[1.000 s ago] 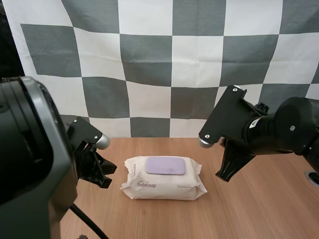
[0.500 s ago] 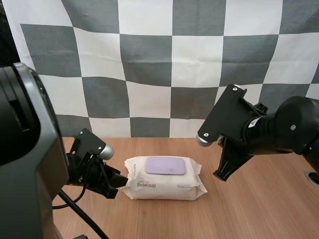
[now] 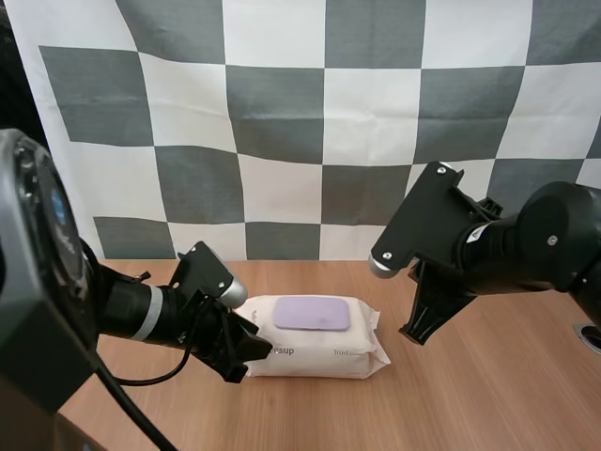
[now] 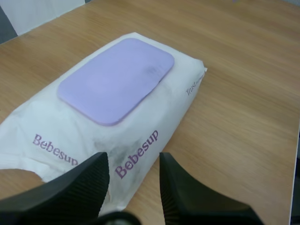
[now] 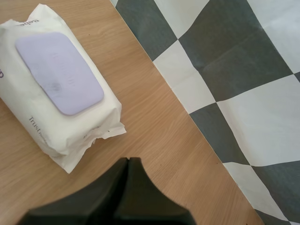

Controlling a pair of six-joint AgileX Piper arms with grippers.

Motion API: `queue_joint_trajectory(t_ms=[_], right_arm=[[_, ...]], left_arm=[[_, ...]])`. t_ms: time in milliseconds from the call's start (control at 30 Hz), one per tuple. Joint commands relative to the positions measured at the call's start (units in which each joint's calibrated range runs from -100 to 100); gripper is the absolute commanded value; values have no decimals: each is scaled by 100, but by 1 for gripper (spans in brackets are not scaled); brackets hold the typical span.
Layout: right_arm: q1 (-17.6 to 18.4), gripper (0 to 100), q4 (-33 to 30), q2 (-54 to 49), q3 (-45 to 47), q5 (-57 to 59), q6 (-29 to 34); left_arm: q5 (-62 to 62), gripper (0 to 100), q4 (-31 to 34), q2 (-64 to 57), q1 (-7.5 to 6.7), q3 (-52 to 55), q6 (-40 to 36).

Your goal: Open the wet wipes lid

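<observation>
- lying where, the pack of wet wipes (image 3: 324,349)?
- flat on the wooden counter (image 3: 488,395), between the two arms. its long side runs left to right, and its lilac lid (image 3: 312,313) faces up, closed flush.
- and the left hand (image 3: 246,349)?
- low at the pack's near left corner, its two fingers spread apart. from its wrist view the tips hang just over the near edge by the "bebesup" print. whether they touch the wrapper i cannot tell.
- the right hand (image 3: 420,331)?
- raised off the pack's right end and apart from it, with its fingers pressed together into one dark wedge pointing down at the counter. from its wrist view the crimped right end of the pack lies just beyond the tip.
</observation>
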Motion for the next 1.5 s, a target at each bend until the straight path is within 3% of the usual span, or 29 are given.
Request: queue_joint_trajectory(t_ms=[0,200,567,1067,1467], right_arm=[[0,0,-2,-3,2,14,-1],[0,0,-2,-3,2,14,-1],[0,0,-2,-3,2,14,-1],[0,0,-2,-3,2,54,-8],[0,0,-2,-3,2,54,-8]], left_arm=[[-639,59,-2,-4,-49,1,-15],[-1476,59,-122,8,-49,1,26],[-572,59,-313,8,-49,1,94],[-790,59,-429,968,-49,-38,94],[-639,57,-688,1009,-59,-79,94]])
